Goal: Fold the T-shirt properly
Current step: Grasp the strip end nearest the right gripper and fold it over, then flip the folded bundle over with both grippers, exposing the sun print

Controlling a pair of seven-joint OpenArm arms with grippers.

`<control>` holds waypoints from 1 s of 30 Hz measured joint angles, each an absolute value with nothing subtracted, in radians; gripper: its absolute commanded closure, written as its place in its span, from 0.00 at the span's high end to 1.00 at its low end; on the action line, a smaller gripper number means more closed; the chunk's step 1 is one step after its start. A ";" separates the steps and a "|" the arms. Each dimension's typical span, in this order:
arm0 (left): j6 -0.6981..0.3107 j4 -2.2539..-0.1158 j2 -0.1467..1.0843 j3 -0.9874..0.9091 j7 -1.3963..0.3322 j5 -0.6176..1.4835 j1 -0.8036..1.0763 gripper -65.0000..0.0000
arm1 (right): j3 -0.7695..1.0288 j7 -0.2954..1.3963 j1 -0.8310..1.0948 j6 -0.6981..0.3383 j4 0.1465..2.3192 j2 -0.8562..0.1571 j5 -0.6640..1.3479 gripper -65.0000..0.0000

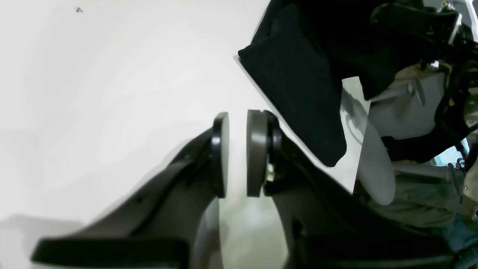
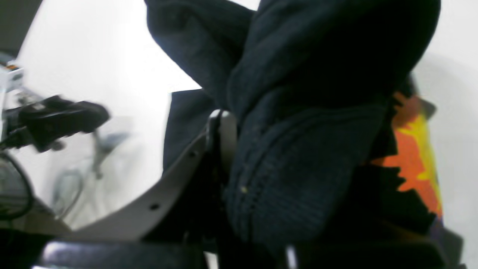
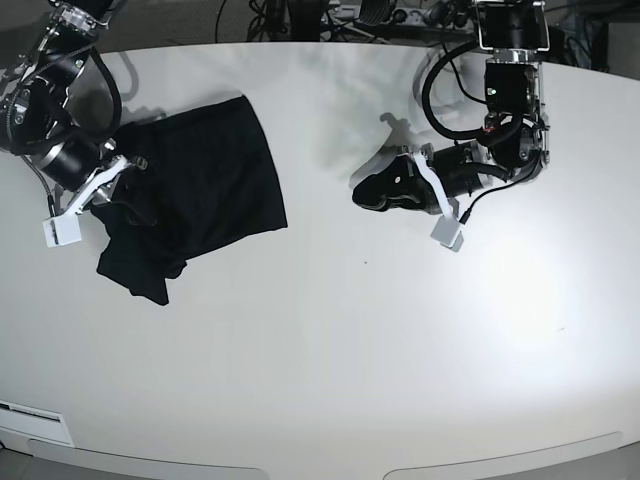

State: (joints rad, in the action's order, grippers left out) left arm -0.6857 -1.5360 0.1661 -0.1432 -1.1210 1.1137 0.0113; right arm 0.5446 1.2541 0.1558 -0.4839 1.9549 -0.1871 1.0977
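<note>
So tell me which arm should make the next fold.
Probably the right. Its tool is already shut on the shirt, with cloth bunched over its fingers in the wrist view. The left tool is empty, slightly parted, and apart from the shirt over bare table.

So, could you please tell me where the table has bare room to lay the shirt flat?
The widest bare patch of the table runs across the near side, below the T-shirt and the left pincer. A narrower strip lies between those two. It is crowded at the table's end where the right pincer is shut on the bunched T-shirt.
</note>
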 measured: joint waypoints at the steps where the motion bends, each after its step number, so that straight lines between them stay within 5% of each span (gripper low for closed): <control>1: -0.686 -1.536 0.167 -0.143 -1.116 1.114 0.011 0.16 | 0.545 1.254 0.154 -0.491 1.955 -0.187 1.110 0.00; 28: -0.686 -1.536 0.166 -0.143 -1.116 1.114 0.011 0.16 | 0.395 1.321 0.152 -0.565 1.955 -0.186 1.106 0.00; 30: -0.686 -1.536 0.166 -0.143 -1.116 1.114 0.011 0.16 | 0.395 1.327 0.152 -0.565 1.955 -0.186 1.107 0.22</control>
State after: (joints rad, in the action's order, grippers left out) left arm -0.6857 -1.5360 0.1661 -0.1432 -1.1164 1.1137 0.0109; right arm 0.3950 1.3266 0.1524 -0.5652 1.9549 -0.1860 1.1069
